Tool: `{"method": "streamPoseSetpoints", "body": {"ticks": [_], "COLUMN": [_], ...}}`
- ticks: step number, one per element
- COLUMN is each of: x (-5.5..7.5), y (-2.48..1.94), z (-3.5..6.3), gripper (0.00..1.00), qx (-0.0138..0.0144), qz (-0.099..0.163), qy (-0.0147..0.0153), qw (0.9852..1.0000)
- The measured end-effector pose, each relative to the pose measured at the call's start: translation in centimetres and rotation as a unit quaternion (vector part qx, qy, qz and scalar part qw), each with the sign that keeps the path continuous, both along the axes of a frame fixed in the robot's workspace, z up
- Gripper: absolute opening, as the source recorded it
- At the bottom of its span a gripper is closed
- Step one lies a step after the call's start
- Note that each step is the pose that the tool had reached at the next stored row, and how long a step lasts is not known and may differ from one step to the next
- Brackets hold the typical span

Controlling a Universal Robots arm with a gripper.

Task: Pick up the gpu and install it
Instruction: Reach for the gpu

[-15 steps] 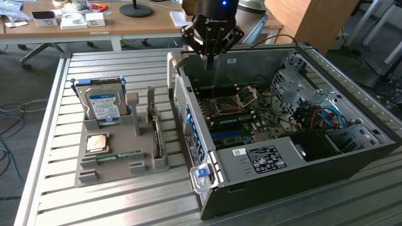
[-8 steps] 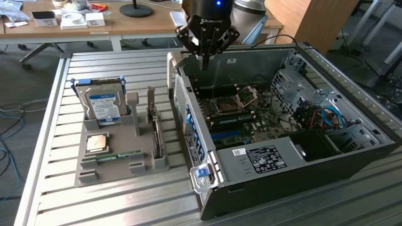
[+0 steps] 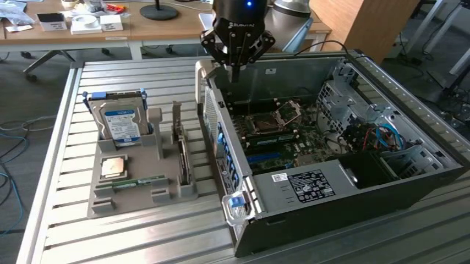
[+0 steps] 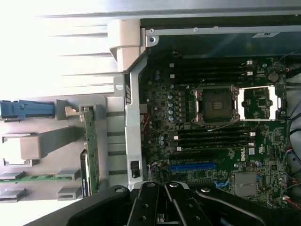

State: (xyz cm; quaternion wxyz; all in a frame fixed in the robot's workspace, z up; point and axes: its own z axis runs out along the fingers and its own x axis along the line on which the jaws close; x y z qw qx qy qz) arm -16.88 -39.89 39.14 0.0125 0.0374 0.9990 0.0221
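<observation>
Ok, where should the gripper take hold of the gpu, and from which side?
Probably the exposed top edge of the gpu, from straight above, pinching across its thin faces: it stands on edge in the gray holder, with its lower part sunk in the slot.

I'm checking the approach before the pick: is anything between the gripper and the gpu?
Nothing visible. The shut gripper hangs over the computer case near its edge. The gpu stands upright in the grey holder beside that case, its top edge uncovered. The hard drive stands in another slot, apart from it.
</observation>
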Motion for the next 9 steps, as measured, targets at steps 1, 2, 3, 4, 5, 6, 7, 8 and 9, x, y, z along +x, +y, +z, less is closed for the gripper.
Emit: {"method": "streamPoseSetpoints", "body": {"ticks": [1,2,3,4,5,6,7,8,9], "x": [-0.2,-0.3,-0.4,-0.6,-0.7,-0.8,-1.0,-1.1,-1.2], "y": [0.0,0.0,0.0,0.0,0.0,0.0,0.0,0.0,0.0], "z": [-0.01,-0.01,-0.02,-0.03,-0.03,-0.04,-0.05,-0.05,-0.06], "gripper": [0.11,0.11,0.11,0.11,0.11,0.11,0.11,0.11,0.11], "qx": [0.0,0.0,0.0,0.0,0.0,0.0,0.0,0.0,0.0], "qz": [0.0,0.0,0.0,0.0,0.0,0.0,0.0,0.0,0.0], "qy": [0.0,0.0,0.0,0.0,0.0,0.0,0.0,0.0,0.0], "qw": [1.0,1.0,1.0,1.0,1.0,1.0,1.0,1.0,1.0]}}
